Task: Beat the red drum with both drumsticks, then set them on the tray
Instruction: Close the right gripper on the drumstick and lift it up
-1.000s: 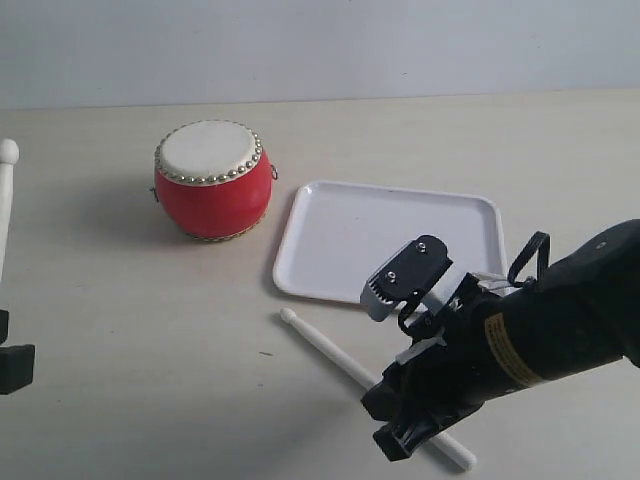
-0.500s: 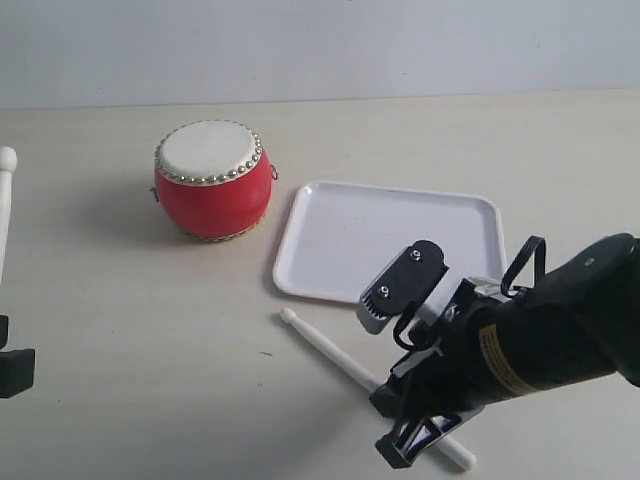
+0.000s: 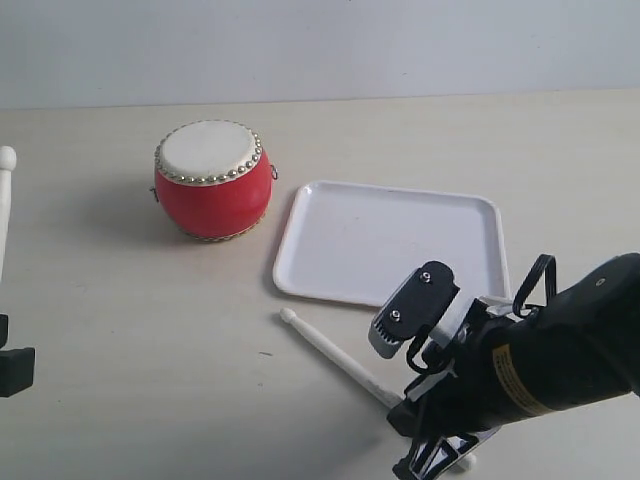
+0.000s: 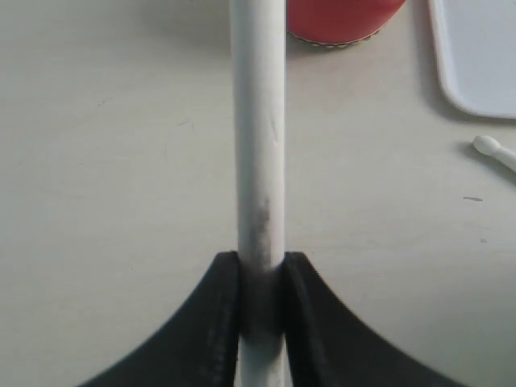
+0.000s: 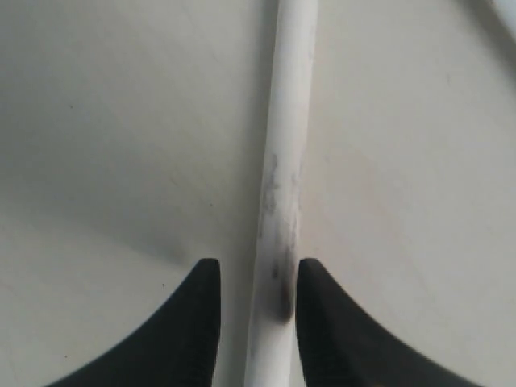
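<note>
The red drum (image 3: 212, 180) stands upright at the back left, its cream skin facing up. To its right the white tray (image 3: 330, 270) lies flat with nothing on it. One drumstick (image 3: 325, 346) lies on the table in front of the tray, tip toward the drum. My right gripper (image 5: 256, 278) is low over that stick's rear part, open, one finger on each side and a slim gap showing. My left gripper (image 4: 262, 270) is shut on the second drumstick (image 4: 258, 145), which rises at the far left (image 3: 5, 200), apart from the drum.
The right arm's black body (image 3: 530, 370) covers part of the table's front right and of the lying stick's rear, but not its butt end. The tray's near rim runs just behind that arm. Bare beige table lies between the drum, the left stick and the lying stick.
The right gripper has sunk lower over the lying drumstick and its jaws have drawn closer to it. The left gripper's stick has dipped very slightly; drum and tray are unmoved.
</note>
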### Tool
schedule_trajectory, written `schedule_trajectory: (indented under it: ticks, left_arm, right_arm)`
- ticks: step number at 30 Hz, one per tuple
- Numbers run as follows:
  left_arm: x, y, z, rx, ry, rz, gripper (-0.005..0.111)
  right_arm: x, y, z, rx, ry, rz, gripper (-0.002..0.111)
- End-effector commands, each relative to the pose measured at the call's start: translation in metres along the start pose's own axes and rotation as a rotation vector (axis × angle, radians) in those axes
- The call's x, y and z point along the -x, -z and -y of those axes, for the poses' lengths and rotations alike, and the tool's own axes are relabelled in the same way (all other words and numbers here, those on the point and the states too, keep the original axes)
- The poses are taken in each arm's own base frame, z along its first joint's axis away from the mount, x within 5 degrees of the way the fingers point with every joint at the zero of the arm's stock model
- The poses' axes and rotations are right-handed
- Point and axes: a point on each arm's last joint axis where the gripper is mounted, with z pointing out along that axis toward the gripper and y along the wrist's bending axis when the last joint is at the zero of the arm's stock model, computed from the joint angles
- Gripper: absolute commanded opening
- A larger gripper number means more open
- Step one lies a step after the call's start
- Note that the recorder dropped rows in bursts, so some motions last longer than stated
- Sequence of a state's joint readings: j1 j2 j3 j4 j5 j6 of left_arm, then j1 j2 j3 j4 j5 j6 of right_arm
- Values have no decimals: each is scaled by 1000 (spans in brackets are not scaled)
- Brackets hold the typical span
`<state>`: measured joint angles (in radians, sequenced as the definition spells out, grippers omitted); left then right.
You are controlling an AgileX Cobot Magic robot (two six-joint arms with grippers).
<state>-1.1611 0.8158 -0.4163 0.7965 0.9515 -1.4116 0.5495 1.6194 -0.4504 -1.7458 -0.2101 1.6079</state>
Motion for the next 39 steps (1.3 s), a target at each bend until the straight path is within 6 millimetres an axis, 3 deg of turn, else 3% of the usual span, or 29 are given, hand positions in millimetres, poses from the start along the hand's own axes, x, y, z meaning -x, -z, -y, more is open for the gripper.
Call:
schedule_trajectory:
  ticks: [1,6,16,24,29,33,39]
  left_arm:
    - [0,0,1,-7,-5,8,0]
    - [0,0,1,-16,-8,13,0]
    - [0,0,1,-16,-8,13,0]
    - [0,0,1,-16,-8,13,0]
    - [0,0,1,-16,-8,13,0]
    - [0,0,1,-16,-8,13,0]
    - [0,0,1,-16,-8,13,0]
  right_arm:
    - [-1,-1,0,-5,8,-5,29]
    - [-3,-3,2,-27,4,-15,29]
    - [-21,-28,8,-41,-26,-149,29]
    - [-23,-31,7,-17,-31,-166,0]
    - [-23,-31,4,10,-33,-166,0]
    - [-16,-28,-2,79,-47,-138,0]
    - [22,-6,-18,243,-38,14,0]
